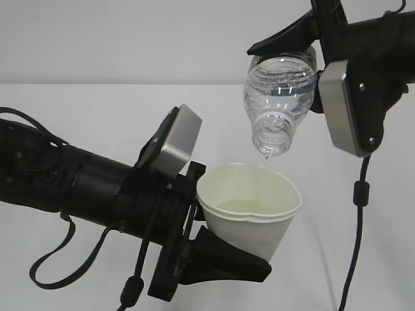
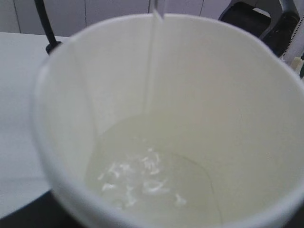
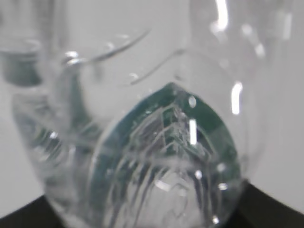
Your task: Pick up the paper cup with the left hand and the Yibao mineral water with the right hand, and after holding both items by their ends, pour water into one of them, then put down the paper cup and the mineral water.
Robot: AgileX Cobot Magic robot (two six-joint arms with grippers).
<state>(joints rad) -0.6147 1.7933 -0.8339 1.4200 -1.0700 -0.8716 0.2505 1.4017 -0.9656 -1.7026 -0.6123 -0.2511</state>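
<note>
The exterior view looks down at a slant, from close by and higher than the paper cup (image 1: 249, 207), across the white worktop (image 1: 78, 110) toward a pale wall. The left wrist view looks steeply down into that cup (image 2: 166, 118) from just above its rim, so near that the cup fills the picture. The right wrist view sits pressed against the Yibao mineral water (image 3: 161, 156), which the exterior view shows tipped above the cup (image 1: 280, 97).
</note>
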